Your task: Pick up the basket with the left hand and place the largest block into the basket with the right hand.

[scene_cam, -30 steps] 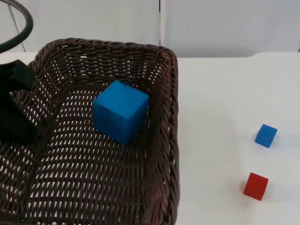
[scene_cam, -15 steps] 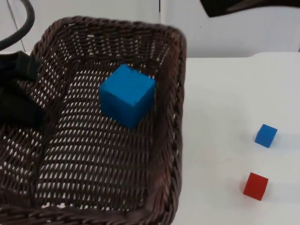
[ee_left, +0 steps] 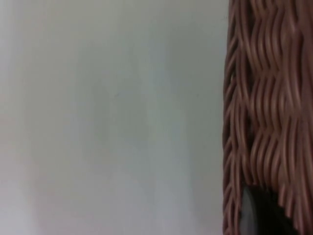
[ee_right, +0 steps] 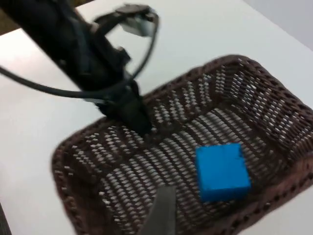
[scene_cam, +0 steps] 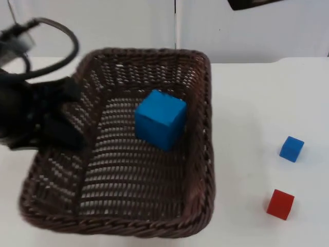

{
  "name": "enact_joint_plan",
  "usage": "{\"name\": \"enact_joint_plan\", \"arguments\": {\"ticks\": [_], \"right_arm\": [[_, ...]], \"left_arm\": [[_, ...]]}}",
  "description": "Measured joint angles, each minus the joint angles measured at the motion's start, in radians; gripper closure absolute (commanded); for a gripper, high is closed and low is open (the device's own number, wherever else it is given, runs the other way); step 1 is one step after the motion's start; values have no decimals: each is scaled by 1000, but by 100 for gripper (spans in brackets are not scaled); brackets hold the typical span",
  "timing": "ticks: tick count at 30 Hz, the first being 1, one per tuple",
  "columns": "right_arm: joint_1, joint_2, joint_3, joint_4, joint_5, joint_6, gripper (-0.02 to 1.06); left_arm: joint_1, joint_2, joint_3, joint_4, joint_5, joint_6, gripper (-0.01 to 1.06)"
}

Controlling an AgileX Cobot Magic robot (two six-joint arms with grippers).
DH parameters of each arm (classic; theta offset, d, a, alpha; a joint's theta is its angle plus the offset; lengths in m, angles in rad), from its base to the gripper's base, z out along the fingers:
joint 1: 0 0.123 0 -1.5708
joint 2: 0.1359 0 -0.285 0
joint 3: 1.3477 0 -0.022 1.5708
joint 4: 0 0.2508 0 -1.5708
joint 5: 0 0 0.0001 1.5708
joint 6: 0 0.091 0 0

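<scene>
The brown wicker basket (scene_cam: 205, 154) sits at the table's left and middle, and the large blue block (scene_cam: 160, 119) rests inside it toward the far right wall. My left gripper (scene_cam: 69, 131) is shut on the basket's left rim. The left wrist view runs close along the woven wall (ee_left: 264, 98). My right gripper (ee_right: 161, 213) hangs high above the basket (ee_right: 68, 161), well clear of the block (ee_right: 222, 171), and looks down on the left gripper (ee_right: 139, 122) at the rim.
A small blue block (scene_cam: 292, 148) and a small red block (scene_cam: 280, 204) lie on the white table at the right. Part of the right arm (scene_cam: 252, 4) reaches in at the far edge, before the grey partition.
The basket, with the blue block in it, has shifted right and dropped away from the camera, so its whole rim now shows. The left arm moved with it, and the right arm pulled back.
</scene>
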Motion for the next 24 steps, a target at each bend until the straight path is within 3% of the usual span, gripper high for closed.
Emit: {"name": "enact_joint_plan", "arguments": {"ticks": [9, 24], "right_arm": [[0, 0, 0, 0, 9, 0, 30], [0, 0, 0, -15, 9, 0, 30]], "left_arm": [[0, 241, -103, -89, -38, 78, 105], [0, 385, -139, -126, -114, 138, 105]]}}
